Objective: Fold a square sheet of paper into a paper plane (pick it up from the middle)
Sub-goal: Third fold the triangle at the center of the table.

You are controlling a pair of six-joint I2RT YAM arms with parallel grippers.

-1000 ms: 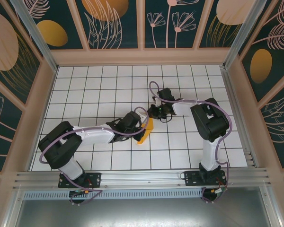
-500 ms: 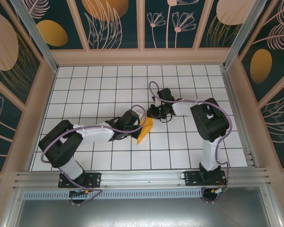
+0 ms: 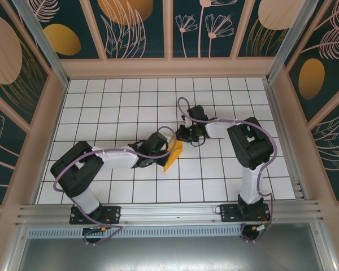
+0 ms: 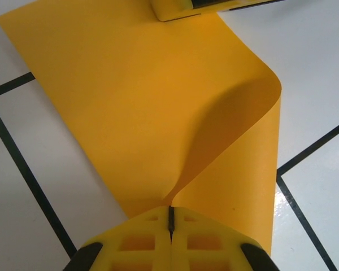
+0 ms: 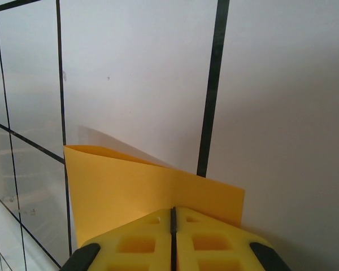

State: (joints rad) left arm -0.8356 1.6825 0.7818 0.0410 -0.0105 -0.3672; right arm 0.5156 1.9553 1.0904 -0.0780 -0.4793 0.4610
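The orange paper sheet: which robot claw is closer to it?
Neither: both touch the square sheet of paper. The left gripper pinches its left side; the right gripper pinches its far end.

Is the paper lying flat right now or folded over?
Folded over loosely, uncreased: the paper curls back on itself in a rounded bend, one end pinched in the shut left gripper.
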